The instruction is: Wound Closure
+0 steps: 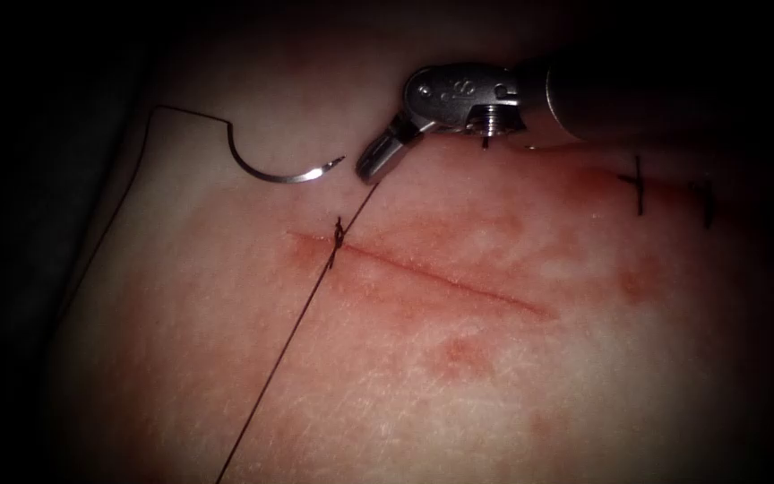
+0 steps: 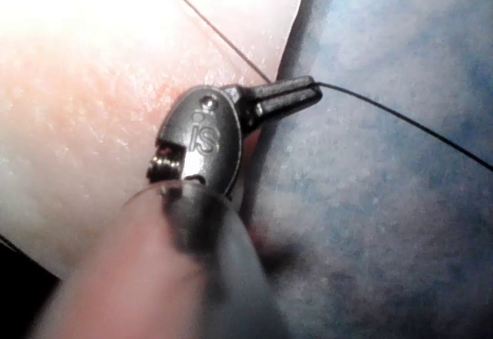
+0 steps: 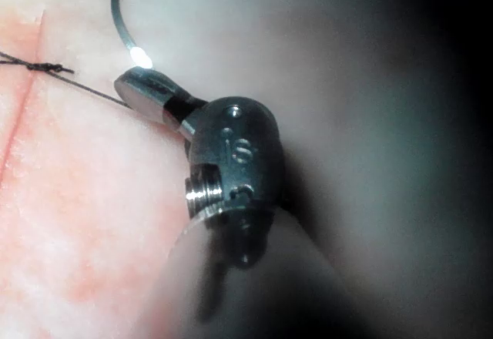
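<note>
endoscope view: right tool (image 1: 376, 164) comes in from the far side of the cut (image 1: 423, 269), wrist bent so the tip points down and left. jaws pressed together on the thread (image 1: 293, 327), pinching it just past the knot (image 1: 339, 235) that sits on the cut near its left end. from the jaw tip the strand runs straight down to the knot, then on across the tissue (image 1: 494, 394) toward the near edge, looking taut.

needle (image 1: 281, 170) lies free on the tissue, just left of the right tool's tip, on the far side of the cut. not in the tissue, held by neither tool. its point faces the jaws with a small gap between. thread trails off its swaged end and loops away left.

two finished stitches (image 1: 638, 185) sit further right, under the right tool's shaft.

left wrist view: left tool (image 2: 304, 92) is off the tissue edge over blue cloth (image 2: 385, 239), jaws closed on a thread strand leaving the tip; shaft low, jaws roughly in line with the strand.

right wrist view: right tool (image 3: 146, 88) pinching the strand close to the knot (image 3: 42, 67), needle curve (image 3: 119, 15) just beyond the tip.

judgement: a knot is being set. doing it well means equal, opposite tension along the strand line, low to the tissue, no lifting the wound edge, and keeping the right tip off the needle point.
</note>
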### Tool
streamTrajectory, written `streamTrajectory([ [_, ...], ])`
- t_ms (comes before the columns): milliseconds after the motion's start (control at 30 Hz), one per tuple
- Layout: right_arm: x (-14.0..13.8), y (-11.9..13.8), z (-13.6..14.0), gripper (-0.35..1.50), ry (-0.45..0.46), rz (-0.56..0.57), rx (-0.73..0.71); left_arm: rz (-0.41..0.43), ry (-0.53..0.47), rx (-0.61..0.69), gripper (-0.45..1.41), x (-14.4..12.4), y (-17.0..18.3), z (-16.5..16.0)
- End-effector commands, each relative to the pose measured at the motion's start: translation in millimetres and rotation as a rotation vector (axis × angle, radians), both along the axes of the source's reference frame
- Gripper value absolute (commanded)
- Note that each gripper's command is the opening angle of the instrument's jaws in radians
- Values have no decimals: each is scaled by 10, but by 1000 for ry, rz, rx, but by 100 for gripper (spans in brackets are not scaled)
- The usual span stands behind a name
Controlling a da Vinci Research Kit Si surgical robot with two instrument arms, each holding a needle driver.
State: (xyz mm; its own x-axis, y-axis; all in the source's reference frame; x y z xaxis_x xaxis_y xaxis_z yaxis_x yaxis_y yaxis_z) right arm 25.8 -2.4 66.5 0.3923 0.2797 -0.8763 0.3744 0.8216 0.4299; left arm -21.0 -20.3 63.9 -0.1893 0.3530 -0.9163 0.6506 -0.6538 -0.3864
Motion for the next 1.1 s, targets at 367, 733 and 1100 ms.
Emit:
streamTrajectory([
  [367,1,3,10,-35,-32,22,-31,211,-6,1,-45,-9,-58,16],
  [733,10,-18,-5,-35,46,123,-31,107,42,-9,-45,-22,-11,-1],
  [1100,-23,13,-53,137,141,477,-93,-59,14,-161,-45,-47,89,-67],
])
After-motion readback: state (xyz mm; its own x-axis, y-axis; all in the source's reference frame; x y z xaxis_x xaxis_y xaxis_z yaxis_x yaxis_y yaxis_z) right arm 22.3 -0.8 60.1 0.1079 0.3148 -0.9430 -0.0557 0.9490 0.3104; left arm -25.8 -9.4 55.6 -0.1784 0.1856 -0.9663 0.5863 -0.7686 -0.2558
